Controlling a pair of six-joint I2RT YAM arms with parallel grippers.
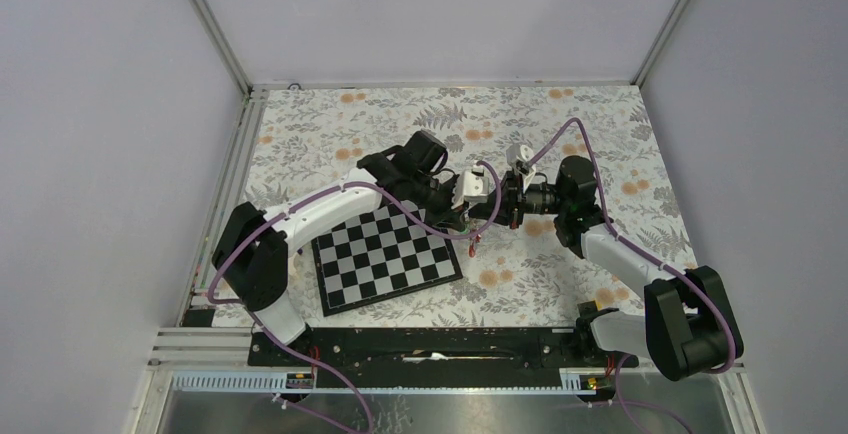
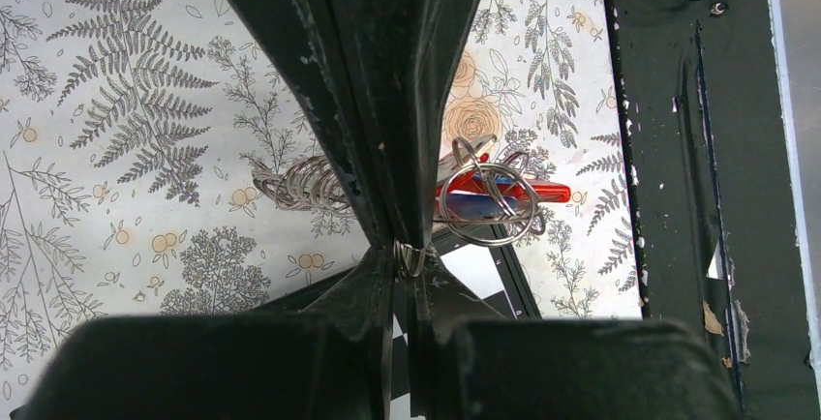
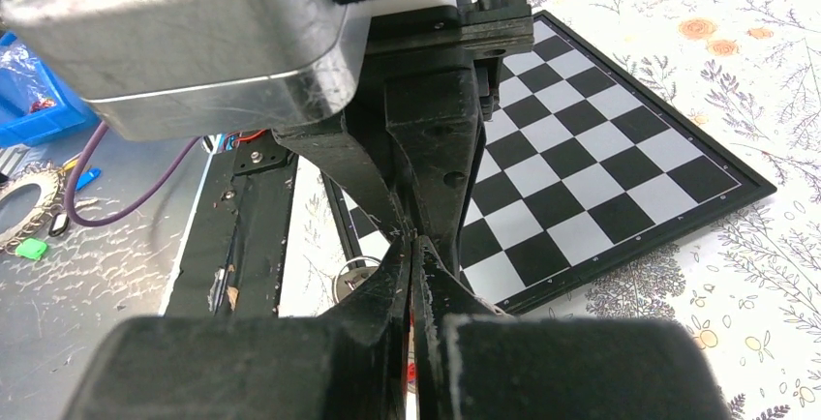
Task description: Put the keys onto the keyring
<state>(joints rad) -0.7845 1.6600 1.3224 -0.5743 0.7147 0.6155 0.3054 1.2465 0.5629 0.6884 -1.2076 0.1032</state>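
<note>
Both grippers meet tip to tip above the chessboard's [image 1: 385, 254] far right corner. My left gripper [image 2: 407, 257] is shut on a thin metal ring wire [image 2: 410, 263]. My right gripper [image 3: 410, 241] is shut; a red strip of the keyring [image 2: 503, 188] comes out beside its fingers, and red shows in its finger gap [image 3: 410, 375]. A bunch of metal rings [image 2: 489, 209] with a blue key head [image 2: 479, 205] hangs round the red piece. A coil of rings [image 2: 305, 186] sticks out on the other side. In the top view a small red piece [image 1: 472, 245] dangles below the grippers [image 1: 478, 210].
The chessboard also shows in the right wrist view [image 3: 600, 178] and the left wrist view [image 2: 484, 270]. The black base rail [image 1: 430, 344] runs along the near table edge. A blue bin [image 3: 39, 91] and a small green object [image 3: 31, 248] lie off the table.
</note>
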